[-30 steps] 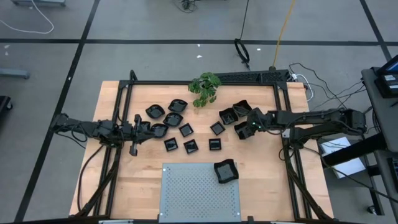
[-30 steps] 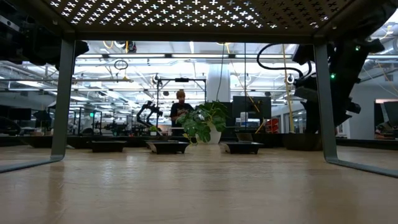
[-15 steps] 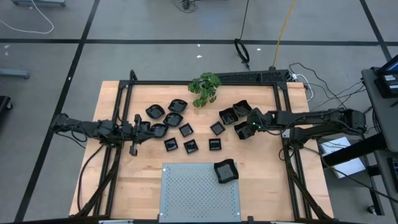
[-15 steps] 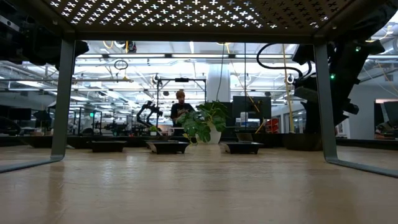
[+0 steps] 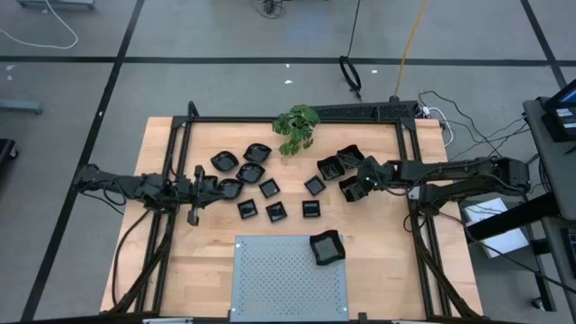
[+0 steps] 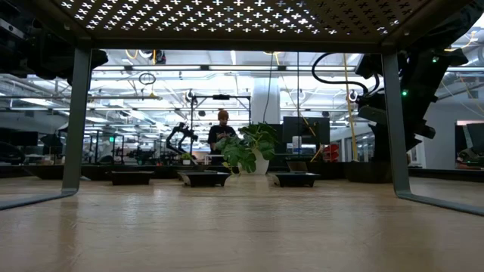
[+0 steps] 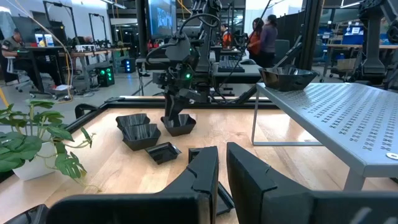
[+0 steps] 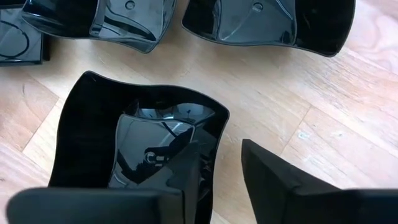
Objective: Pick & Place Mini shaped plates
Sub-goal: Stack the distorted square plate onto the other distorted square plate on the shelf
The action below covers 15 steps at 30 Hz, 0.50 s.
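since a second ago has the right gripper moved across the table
No. In the high view the right gripper sits at the same spot beside the plant, over the same black plate.

High view: the right tool (image 5: 358, 187) covers part of a black plate (image 5: 349, 189) near the worktop's right edge; whether its fingers touch the rim is too small to tell.

Right wrist view: the same plate (image 8: 124, 143) is cut off by the picture's edge, and one finger (image 8: 186, 165) hides part of its rim. Two further plates (image 8: 118, 22) are cut off.

Low view: both arms run out of the picture beside the perforated panel (image 6: 227, 19). The person (image 6: 222, 130) in the room behind wears a dark top.
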Available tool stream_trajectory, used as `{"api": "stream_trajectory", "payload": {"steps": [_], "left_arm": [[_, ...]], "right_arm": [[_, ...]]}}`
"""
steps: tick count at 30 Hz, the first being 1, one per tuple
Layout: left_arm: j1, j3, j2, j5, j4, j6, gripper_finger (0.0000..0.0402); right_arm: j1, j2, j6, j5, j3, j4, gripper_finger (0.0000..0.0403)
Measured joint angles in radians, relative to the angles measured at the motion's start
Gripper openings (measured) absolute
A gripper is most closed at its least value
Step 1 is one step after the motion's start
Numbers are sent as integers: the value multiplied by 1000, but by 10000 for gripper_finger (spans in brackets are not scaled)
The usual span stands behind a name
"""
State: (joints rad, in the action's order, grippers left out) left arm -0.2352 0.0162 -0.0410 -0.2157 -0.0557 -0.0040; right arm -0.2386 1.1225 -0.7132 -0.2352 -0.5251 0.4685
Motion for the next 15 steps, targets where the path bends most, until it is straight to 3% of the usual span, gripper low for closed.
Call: {"api": "stream_trajectory", "payload": {"steps": [15], "left_arm": [[0,0,0,0,0,0,35]], "right_arm": [[0,0,0,2,0,-47,86]]}}
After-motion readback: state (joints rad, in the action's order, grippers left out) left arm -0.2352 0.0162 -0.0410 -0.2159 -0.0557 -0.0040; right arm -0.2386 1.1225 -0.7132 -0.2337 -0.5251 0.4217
